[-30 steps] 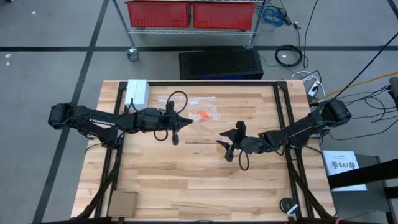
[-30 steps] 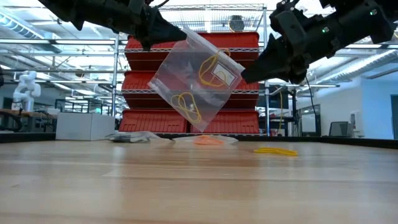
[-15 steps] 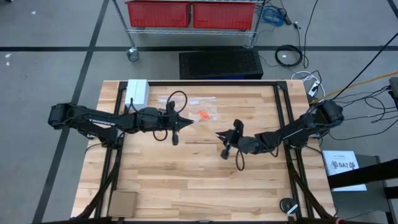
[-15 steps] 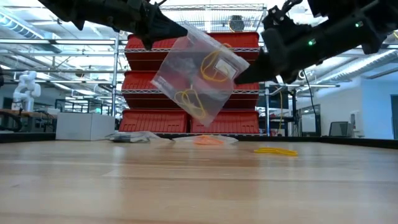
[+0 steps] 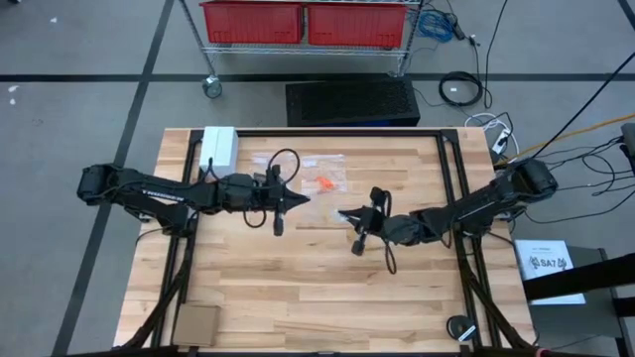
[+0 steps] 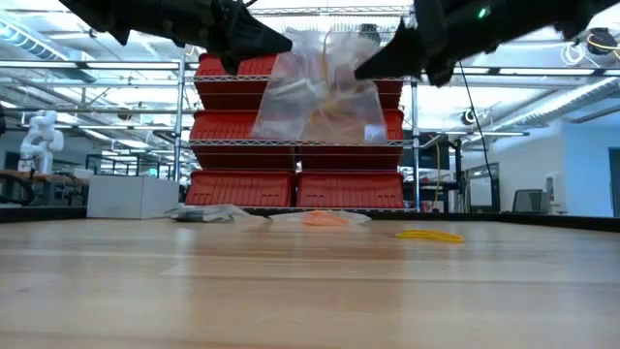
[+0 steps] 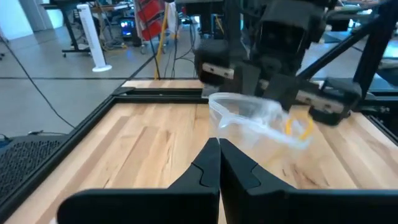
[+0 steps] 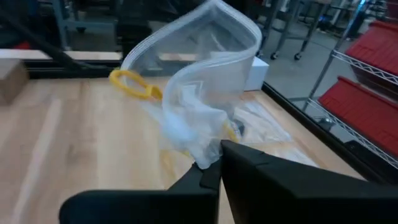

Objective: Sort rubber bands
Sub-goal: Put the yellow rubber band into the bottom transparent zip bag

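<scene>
In the low view a clear zip bag (image 6: 318,97) hangs in the air between the two claws, well above the wooden surface (image 6: 310,281). The left claw (image 6: 281,44) is clamped on one top corner, the right claw (image 6: 363,70) on the other, so its mouth runs claw to claw. Yellow rubber bands (image 8: 134,84) sit inside; more yellow bands (image 6: 429,235) lie farther back on the surface.
</scene>
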`<state>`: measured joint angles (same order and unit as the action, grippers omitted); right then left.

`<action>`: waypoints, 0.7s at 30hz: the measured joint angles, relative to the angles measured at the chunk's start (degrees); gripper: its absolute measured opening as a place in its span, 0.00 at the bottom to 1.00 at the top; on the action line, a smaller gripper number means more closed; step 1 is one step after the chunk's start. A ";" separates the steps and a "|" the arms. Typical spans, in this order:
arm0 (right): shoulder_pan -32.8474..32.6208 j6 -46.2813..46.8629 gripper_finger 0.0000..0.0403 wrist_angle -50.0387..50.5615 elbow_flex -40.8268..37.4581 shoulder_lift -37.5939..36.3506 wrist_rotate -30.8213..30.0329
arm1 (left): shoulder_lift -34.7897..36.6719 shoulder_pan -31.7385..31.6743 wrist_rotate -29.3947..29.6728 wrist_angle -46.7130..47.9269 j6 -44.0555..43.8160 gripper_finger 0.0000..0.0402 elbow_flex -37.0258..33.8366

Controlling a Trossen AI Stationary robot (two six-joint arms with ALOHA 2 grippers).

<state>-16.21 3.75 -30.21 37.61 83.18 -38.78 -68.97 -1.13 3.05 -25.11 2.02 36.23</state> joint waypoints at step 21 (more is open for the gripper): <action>-3.23 17.42 0.00 37.02 11.52 -10.76 0.14 | -1.42 4.81 1.66 -4.66 -0.21 0.00 -0.02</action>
<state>-19.44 21.17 6.81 49.12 72.42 -38.63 -70.39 3.68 4.71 -29.76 1.80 36.21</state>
